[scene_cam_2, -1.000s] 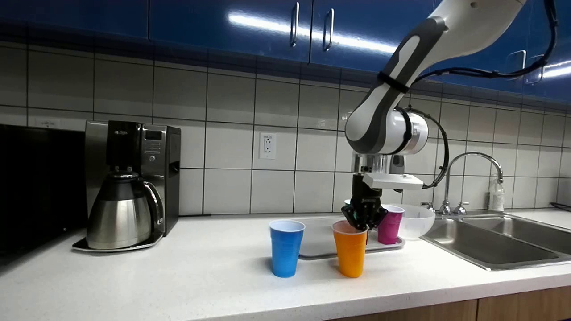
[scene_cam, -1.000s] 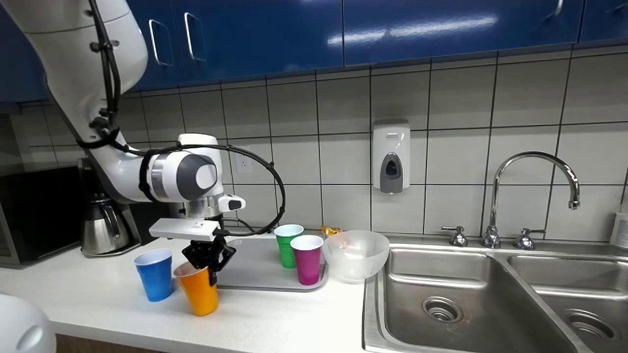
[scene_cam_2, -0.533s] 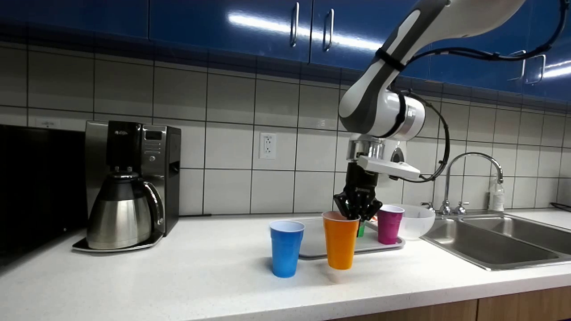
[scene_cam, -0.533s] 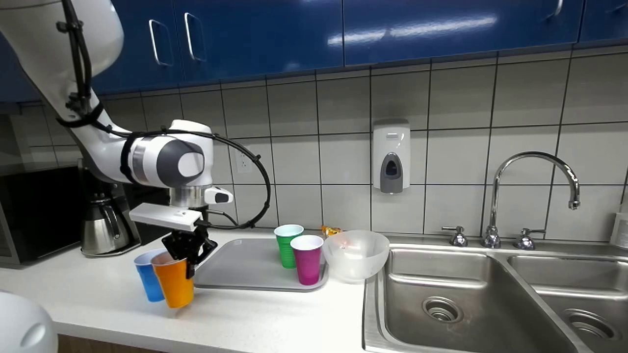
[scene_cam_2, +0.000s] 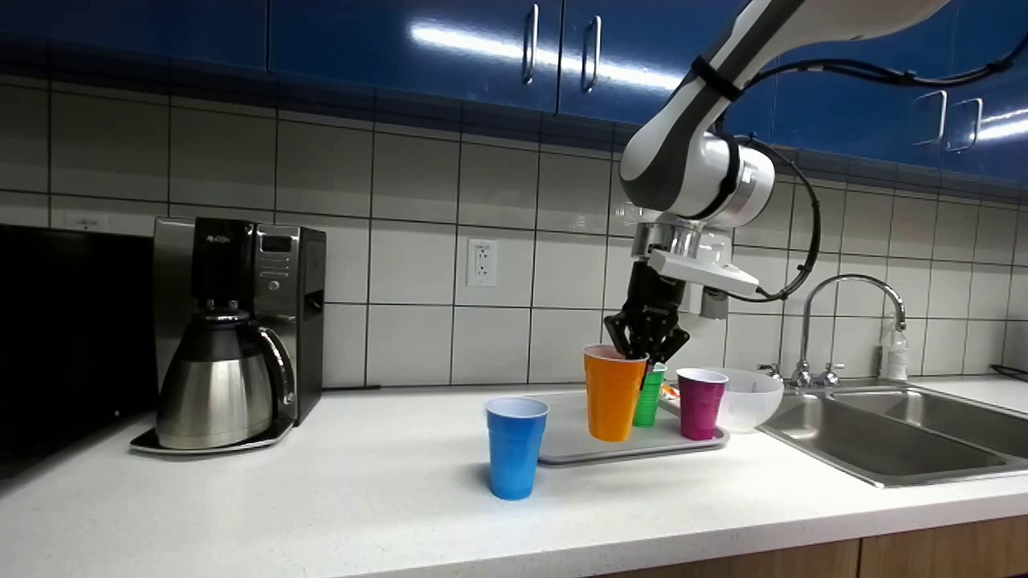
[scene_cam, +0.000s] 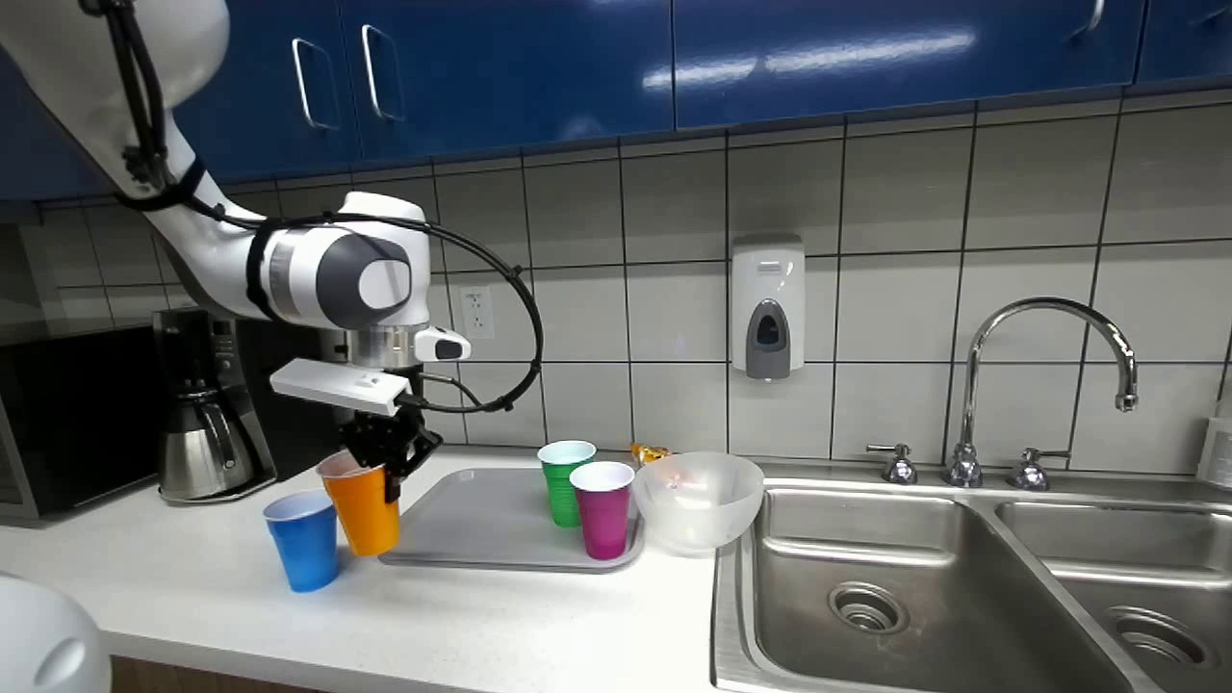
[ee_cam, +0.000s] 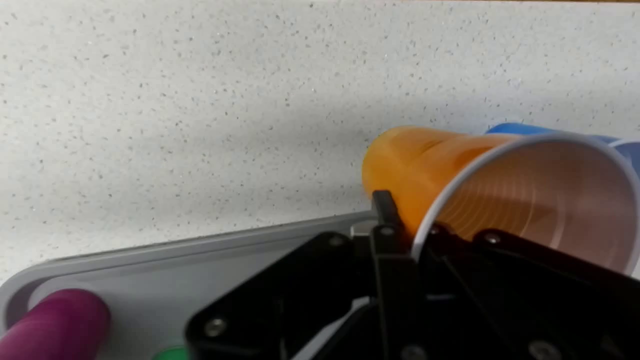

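Orange cup: likely light, thin, flexible plastic
Fingers: clamped on its wall, one inside
Rim: between the fingers, probably the stiffest hold

Low in both exterior views, the orange cup is edged in white, and its inside looks greyish pink at the right of the wrist view. To its left in both exterior views is a bright blue cup, white-rimmed. Low at the centre of an exterior view are a green cup, pale mint inside, a white-rimmed magenta cup and a plain grey tray. The pincer is black. Grey and dark specks pattern the off-white worktop across the upper wrist view. Pale grey wall tiles carry a dark grid; glossy blue cabinets fill the top.
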Action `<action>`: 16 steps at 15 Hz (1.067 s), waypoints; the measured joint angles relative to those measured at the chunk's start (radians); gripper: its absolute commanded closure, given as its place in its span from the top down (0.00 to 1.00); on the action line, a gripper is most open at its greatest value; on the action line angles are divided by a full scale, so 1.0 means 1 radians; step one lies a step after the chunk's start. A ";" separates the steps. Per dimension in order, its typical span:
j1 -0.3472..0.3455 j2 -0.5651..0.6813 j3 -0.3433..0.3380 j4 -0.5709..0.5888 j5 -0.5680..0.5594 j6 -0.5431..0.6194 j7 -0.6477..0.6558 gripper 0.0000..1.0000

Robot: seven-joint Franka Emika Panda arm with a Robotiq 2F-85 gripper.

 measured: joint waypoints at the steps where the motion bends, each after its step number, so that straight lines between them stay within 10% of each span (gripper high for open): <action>1: -0.003 0.000 -0.006 0.010 0.000 0.001 0.000 0.01; 16: -0.046 0.255 -0.042 0.210 -0.056 0.104 0.056 0.01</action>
